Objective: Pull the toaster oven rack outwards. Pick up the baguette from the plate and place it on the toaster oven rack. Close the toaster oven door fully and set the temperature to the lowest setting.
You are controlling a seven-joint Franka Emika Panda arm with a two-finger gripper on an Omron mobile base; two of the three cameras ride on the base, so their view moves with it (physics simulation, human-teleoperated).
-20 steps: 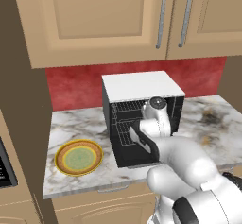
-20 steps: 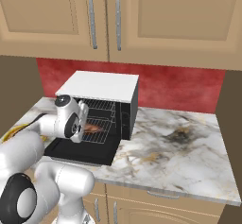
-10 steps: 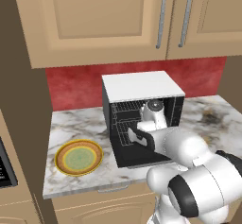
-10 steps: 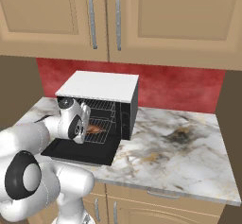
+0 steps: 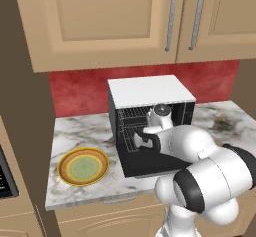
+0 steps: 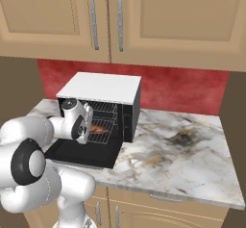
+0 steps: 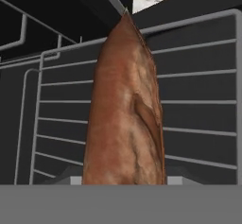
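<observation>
The toaster oven [image 6: 103,111] stands on the marble counter [image 6: 182,155] with the toaster oven door [image 6: 84,152] dropped flat toward the room. The toaster oven rack [image 7: 198,105] sits drawn out over the cavity mouth. The plate [image 5: 83,166] lies bare to the oven's left, well apart from it.

The baguette [image 7: 125,119] hangs lengthwise over the rack bars, its far tip pointing toward the rack's front rail. The gripper [image 5: 142,140] is inside the oven opening; in the hand view the loaf hides the fingertips, so the grip appears to be a pinch on the loaf's near end, but I cannot confirm it.

Step in hand, by my judgement: setting the loaf down. To do it well, the loaf should be lowered until its length rests across several bars, not along a single gap, and kept clear of the front rail so the door can shut. Release should come only once it is supported, followed by a straight withdrawal that avoids the cavity roof
</observation>
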